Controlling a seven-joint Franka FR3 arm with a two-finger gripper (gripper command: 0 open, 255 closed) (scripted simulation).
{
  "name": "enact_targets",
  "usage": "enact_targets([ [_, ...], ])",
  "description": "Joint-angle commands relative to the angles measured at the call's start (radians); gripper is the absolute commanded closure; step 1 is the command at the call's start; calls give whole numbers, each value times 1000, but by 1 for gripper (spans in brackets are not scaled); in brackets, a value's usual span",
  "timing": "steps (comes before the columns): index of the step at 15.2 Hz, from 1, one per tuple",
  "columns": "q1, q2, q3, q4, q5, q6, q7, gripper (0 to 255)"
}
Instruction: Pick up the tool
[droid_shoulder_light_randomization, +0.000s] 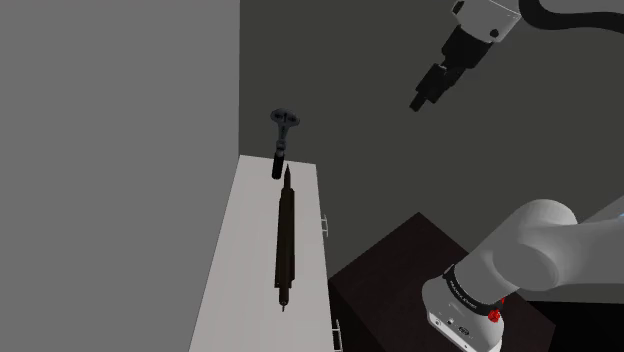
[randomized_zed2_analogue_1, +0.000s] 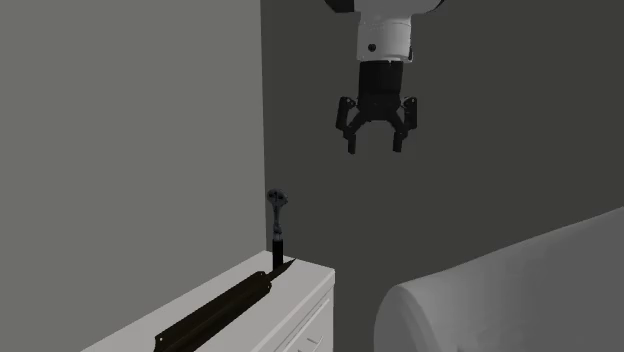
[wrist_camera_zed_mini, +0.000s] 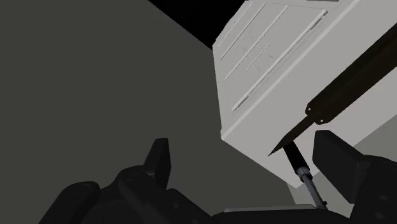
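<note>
A small wrench-like tool (droid_shoulder_light_randomization: 282, 140) (randomized_zed2_analogue_1: 276, 225) with a grey head and dark handle stands upright at the far end of a white cabinet top (droid_shoulder_light_randomization: 245, 262) (randomized_zed2_analogue_1: 305, 288). A long dark brown pointed tool (droid_shoulder_light_randomization: 286, 235) (randomized_zed2_analogue_1: 225, 308) lies along the cabinet top, its tip toward the upright tool. My gripper (droid_shoulder_light_randomization: 420, 102) (randomized_zed2_analogue_1: 375, 147) hangs open and empty, high above and off toward the shoulder view's right of the cabinet. In the wrist view my gripper (wrist_camera_zed_mini: 248, 159) looks down at the cabinet (wrist_camera_zed_mini: 267, 76), the brown tool (wrist_camera_zed_mini: 356, 79) and the upright tool's shaft (wrist_camera_zed_mini: 304, 175).
Grey walls meet in a corner behind the cabinet. Drawer handles (droid_shoulder_light_randomization: 326, 224) line the cabinet's front. My dark stand (droid_shoulder_light_randomization: 400, 270) sits beside the cabinet. A white arm link (randomized_zed2_analogue_1: 500, 300) covers the second exterior view's lower right. A black area (wrist_camera_zed_mini: 191, 19) shows beyond the wall.
</note>
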Motion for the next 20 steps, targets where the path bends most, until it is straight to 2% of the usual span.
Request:
enact_targets([
  [1,0,0,0,0,0,0,0,0],
  [7,75,58,-51,-140,57,341,-143,0],
  [12,166,165,-104,-200,133,620,-292,0],
  [16,275,279,-167,-207,231,826,-448,0],
  [20,439,404,-269,-175,392,1000,-663,0],
])
